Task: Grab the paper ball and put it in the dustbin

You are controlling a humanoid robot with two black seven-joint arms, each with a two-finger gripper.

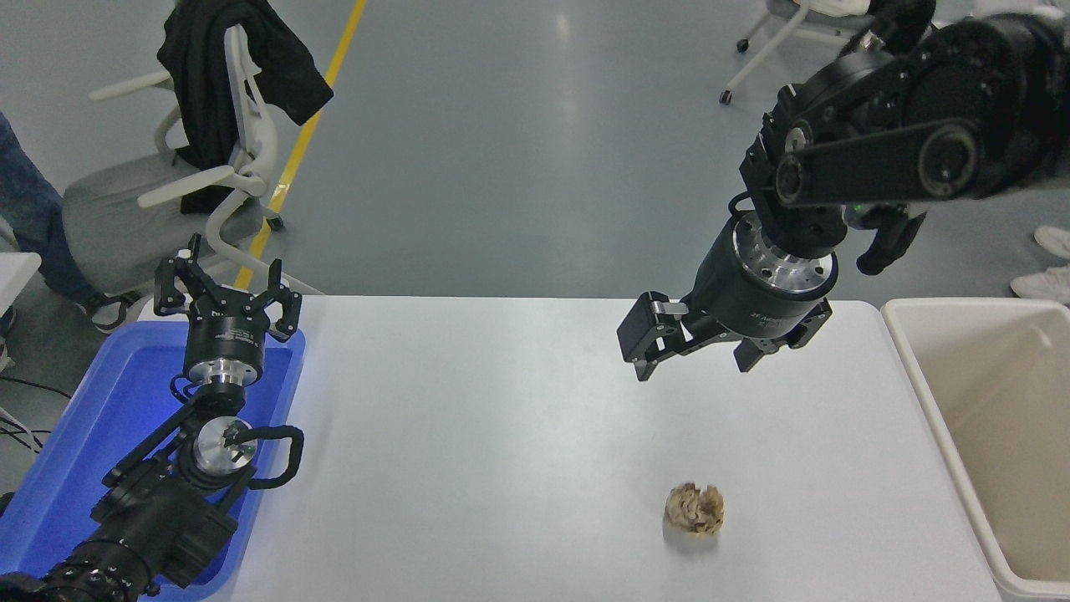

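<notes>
Presently the paper ball [695, 508] lies alone on the white counter [501, 451], toward the near right, its tan crumples casting a small shadow. Nothing touches it.

Right hand [698, 361] hangs above the counter's far side, beyond the ball and well apart from it, pointing down and slightly left. Its fingers are spread wide, nothing between them. The black arm behind it comes in from the right edge, silver wrist ring showing.

Dustbin [911, 368], cream-beige with a thick rounded rim, stands at the counter's right end, partly cut off by the picture's edge. The part of its inside that shows is bare. The ball sits left of it, apart from the rim.

Left hand [226, 293] is parked at lower left over a shallow blue tray [75, 435], fingers spread, holding nothing.

Beyond the counter: grey floor with a yellow line [309, 125], a white office chair [201, 184] draped with a black garment [209, 58]. A person's leg in blue trousers [25, 217] shows at the left edge, and white shoes [1045, 276] at the right edge.
</notes>
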